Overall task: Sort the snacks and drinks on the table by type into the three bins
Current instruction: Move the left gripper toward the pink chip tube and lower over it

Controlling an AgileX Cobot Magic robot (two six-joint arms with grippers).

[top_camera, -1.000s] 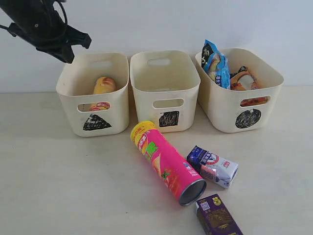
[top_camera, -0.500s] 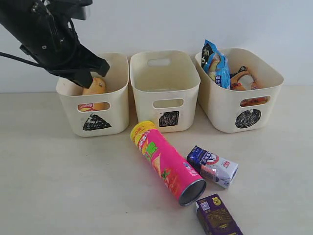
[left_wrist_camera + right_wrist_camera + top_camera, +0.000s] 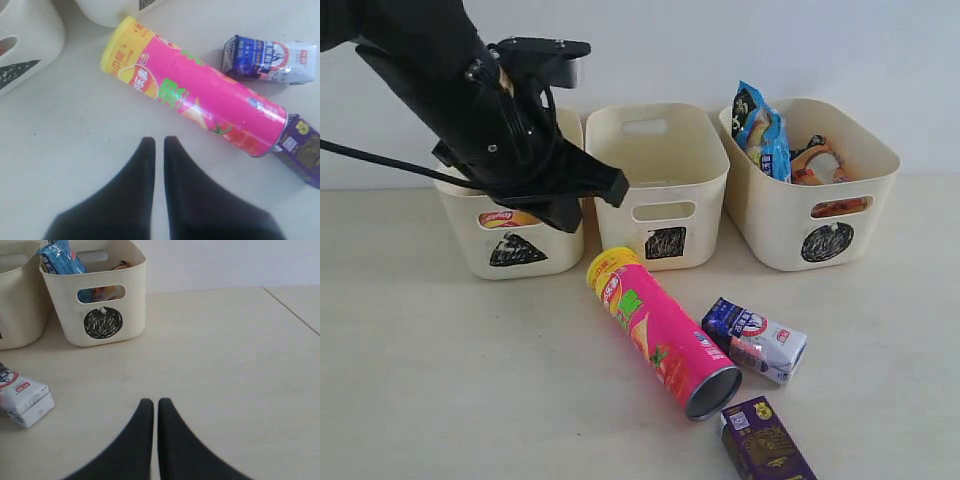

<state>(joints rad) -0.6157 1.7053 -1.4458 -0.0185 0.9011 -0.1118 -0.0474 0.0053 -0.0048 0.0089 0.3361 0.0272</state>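
Note:
The pink chip tube (image 3: 660, 332) (image 3: 195, 97) lies on its side on the table (image 3: 470, 370). Beside it lie the white and blue carton (image 3: 756, 340) (image 3: 272, 60) (image 3: 22, 395) and the dark purple carton (image 3: 765, 440) (image 3: 302, 155). My left gripper (image 3: 595, 200) (image 3: 159, 142) hangs shut and empty in front of the triangle bin (image 3: 520, 255), short of the pink tube. The yellow tube shows only through that bin's handle hole (image 3: 508, 218). The blue packet (image 3: 765, 130) (image 3: 62, 257) and orange packet (image 3: 815, 160) sit in the circle bin (image 3: 775, 215) (image 3: 125, 305). My right gripper (image 3: 155, 402) is shut and empty over bare table.
The square bin (image 3: 660, 185) stands between the other two, and nothing shows inside it. The left arm covers much of the triangle bin. In the right wrist view a table edge (image 3: 295, 315) runs off to one side.
My left arm has swung down from above the triangle bin to its front, toward the pink tube, and now hides the yellow tube inside. Nothing on the table has moved.

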